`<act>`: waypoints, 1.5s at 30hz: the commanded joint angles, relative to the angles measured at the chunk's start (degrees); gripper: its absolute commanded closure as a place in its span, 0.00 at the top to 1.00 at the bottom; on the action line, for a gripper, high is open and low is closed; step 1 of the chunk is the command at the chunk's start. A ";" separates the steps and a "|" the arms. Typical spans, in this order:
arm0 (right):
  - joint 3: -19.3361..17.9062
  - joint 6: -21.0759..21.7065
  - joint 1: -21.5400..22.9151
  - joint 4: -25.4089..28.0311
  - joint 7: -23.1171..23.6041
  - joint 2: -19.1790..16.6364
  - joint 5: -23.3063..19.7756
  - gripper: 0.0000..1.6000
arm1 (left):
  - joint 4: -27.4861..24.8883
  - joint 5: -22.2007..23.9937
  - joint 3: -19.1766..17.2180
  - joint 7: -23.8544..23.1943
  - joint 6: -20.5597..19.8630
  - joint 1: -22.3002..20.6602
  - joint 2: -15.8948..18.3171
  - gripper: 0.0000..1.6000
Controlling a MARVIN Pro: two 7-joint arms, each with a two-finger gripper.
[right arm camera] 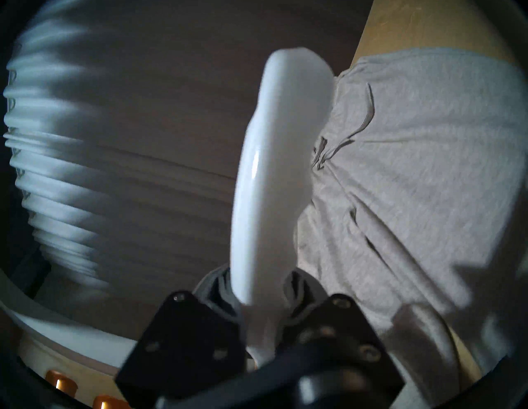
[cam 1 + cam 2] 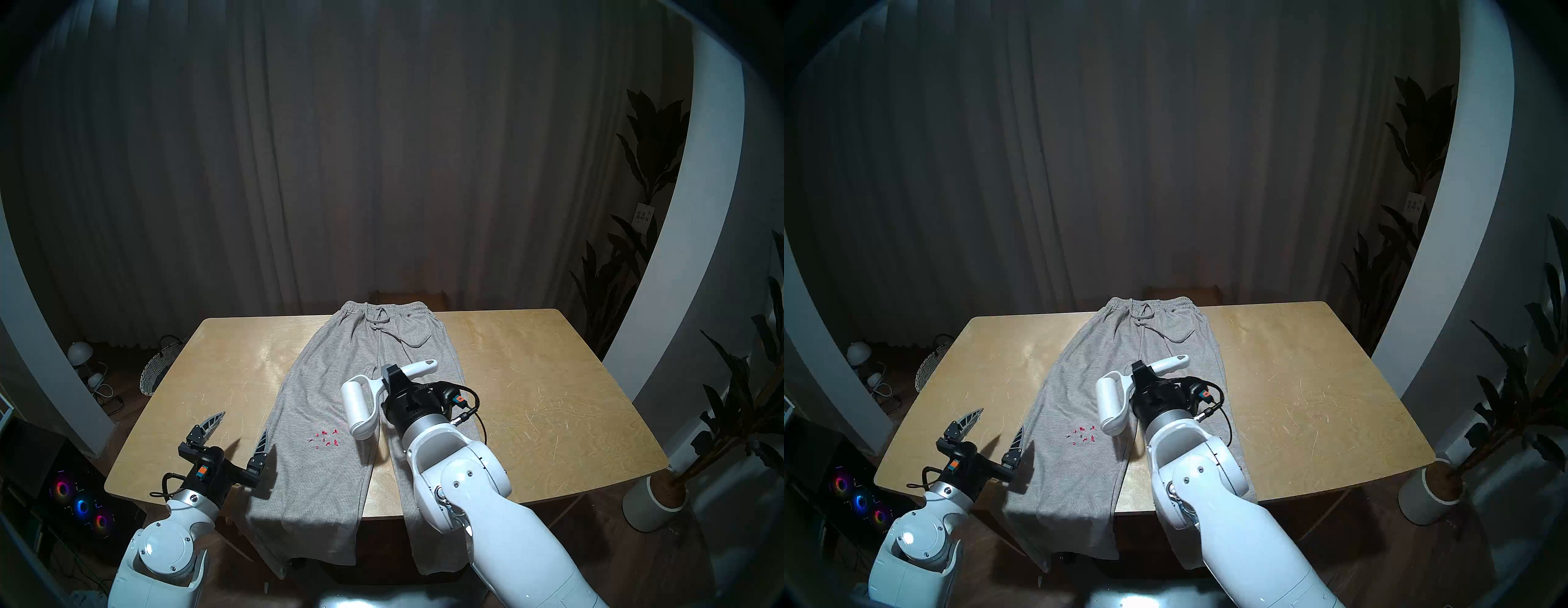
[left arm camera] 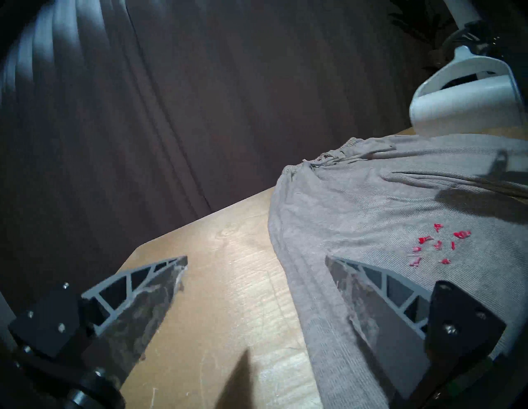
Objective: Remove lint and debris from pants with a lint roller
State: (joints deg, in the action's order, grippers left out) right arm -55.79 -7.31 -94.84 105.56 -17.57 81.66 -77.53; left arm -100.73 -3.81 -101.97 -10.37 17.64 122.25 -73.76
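Right arm (image 2: pixel 488 501) nearest the head camera, reaching in from 5 o'clock. Right gripper (image 2: pixel 392 373) pinches the roller (image 2: pixel 358 405) at its handle, between looped arm and grip; the finger pads themselves are hidden behind the gripper body, and the right wrist view shows only the white handle (image 1: pixel 274 177) rising out of the clamped black mounts, blurred. Roller cylinder points toward 7 o'clock, held above the pants (image 2: pixel 339 382); whether it touches the cloth cannot be told, though a shadow falls below it.

Containers: a striped basket (image 2: pixel 159 367) on the floor at 9 o'clock of the table (image 2: pixel 551 382); contents not visible. A white plant pot (image 2: pixel 653 501) at 4 o'clock.

Lint (image 2: pixel 324 439): red-pink flecks on the left pant leg, just at 9 o'clock of the roller's lower end, near but apart. Left wrist view shows them (image 3: pixel 437 245) loose on the cloth, with the roller (image 3: pixel 463 97) cut off at the frame edge.

Left gripper (image 2: pixel 239 429) spread wide, empty, over the table edge at 9 o'clock of the lint; its right finger (image 3: pixel 380 288) overlaps the pant leg's edge. Pant hems hang off the near table edge.
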 commanded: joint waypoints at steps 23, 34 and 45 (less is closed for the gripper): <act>14.86 -11.19 16.95 -12.10 -6.32 4.35 -5.23 0.00 | 4.45 -2.69 -0.89 1.44 5.51 -4.21 0.90 1.00; 19.05 -17.24 20.64 -16.17 -10.31 6.08 -8.20 0.00 | 6.44 0.08 -1.78 3.33 7.37 -4.55 -1.24 1.00; 23.41 -24.71 24.28 -18.49 -14.43 7.84 -11.68 0.00 | 9.11 3.51 -1.86 4.22 9.49 -5.13 -3.09 1.00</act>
State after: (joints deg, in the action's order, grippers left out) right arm -34.21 -27.65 -74.39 86.38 -30.91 86.76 -87.77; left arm -92.15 -2.33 -103.56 -6.54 25.17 118.09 -75.86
